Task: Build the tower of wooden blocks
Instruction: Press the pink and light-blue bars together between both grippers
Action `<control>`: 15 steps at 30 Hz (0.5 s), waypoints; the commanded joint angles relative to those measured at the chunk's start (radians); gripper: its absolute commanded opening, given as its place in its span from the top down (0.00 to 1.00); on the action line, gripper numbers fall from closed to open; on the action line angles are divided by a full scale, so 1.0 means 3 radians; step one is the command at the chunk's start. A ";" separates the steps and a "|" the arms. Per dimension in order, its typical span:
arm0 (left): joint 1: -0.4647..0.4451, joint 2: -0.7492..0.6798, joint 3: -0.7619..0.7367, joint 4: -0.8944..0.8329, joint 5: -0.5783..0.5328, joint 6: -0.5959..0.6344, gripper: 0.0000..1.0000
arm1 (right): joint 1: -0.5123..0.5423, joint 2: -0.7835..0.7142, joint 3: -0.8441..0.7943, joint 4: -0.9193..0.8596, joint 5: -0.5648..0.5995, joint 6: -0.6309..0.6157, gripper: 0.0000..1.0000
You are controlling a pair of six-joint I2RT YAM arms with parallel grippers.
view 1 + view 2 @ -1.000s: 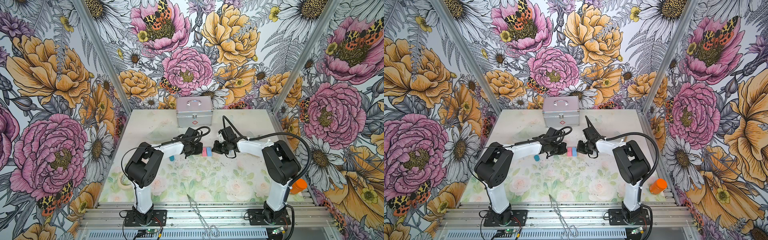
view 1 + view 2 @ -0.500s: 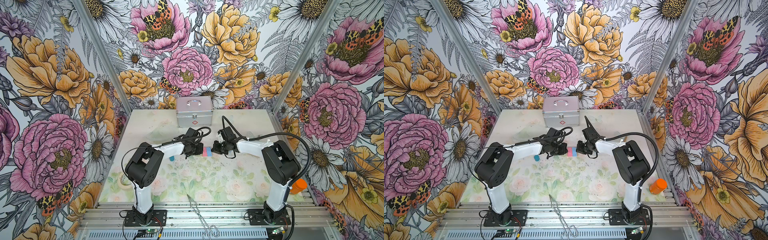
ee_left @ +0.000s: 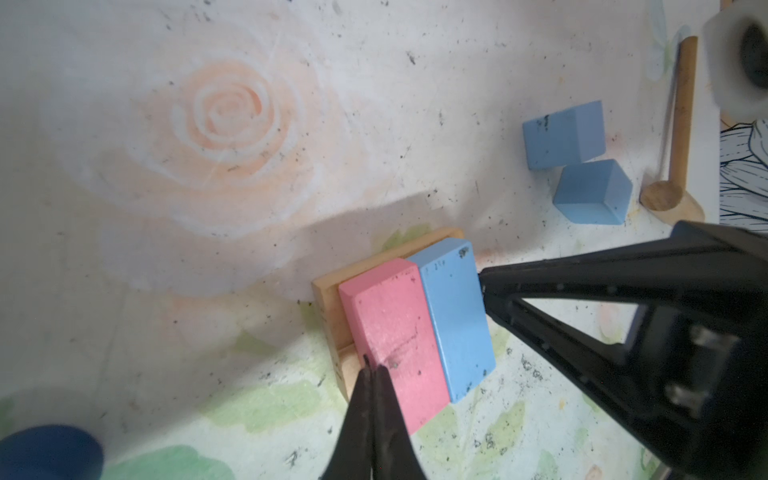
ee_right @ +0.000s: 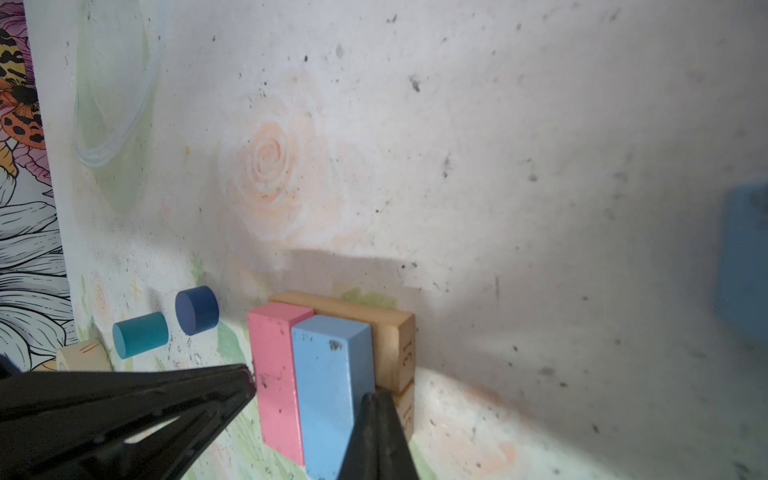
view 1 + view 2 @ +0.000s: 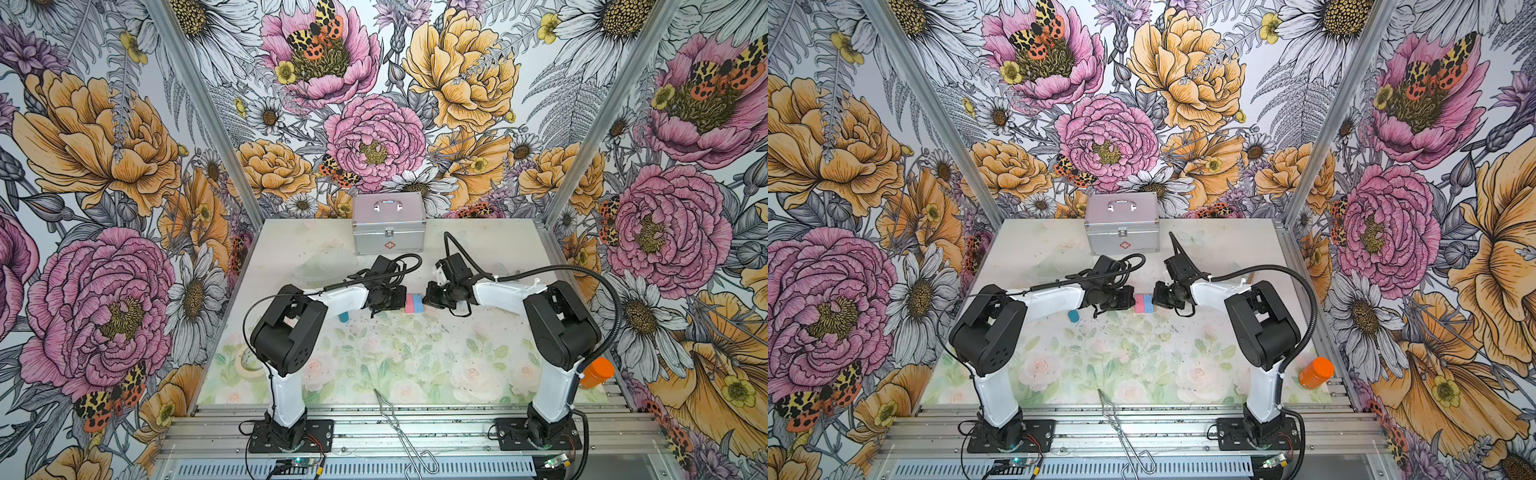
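The tower is only two layers at this point: plain tan wood planks (image 3: 327, 299) flat on the floral table mat (image 5: 415, 365). On top are a pink flat wood slab (image 3: 392, 340) and a light blue flat wood slab (image 3: 455, 316), side by side with long edges touching, both a bit scuffed. It sits mid-table, right between the two claw tips.

Left to right: a tan wood cylinder (image 4: 83, 353), a teal short wood cylinder (image 4: 139, 334) and a dark blue short wood cylinder (image 4: 197, 309) sit off the left claw's (image 4: 249, 380) outer side, apart from the stack. The left claw is pinched fully closed with nothing in it, its tip against the pink slab's outer side. Same deal for the right claw (image 3: 484, 282): squeezed together, empty, tip touching the blue slab's outer side. Near it, two light blue wood cubes (image 3: 563, 135) sit just beside each other, and a small tan wooden mallet (image 3: 683, 124) lies past them by the table edge.

Room-wise, a silver metal case (image 5: 388, 228) stands well behind both claws at the back wall. In front of them the mat runs open to the metal tongs (image 5: 395, 419) at the front rail.
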 commanded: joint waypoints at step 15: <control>0.0039 0.0023 0.0098 -0.0025 -0.0040 -0.0001 1.00 | 0.0029 -0.0051 0.0008 0.0087 -0.0007 0.0021 1.00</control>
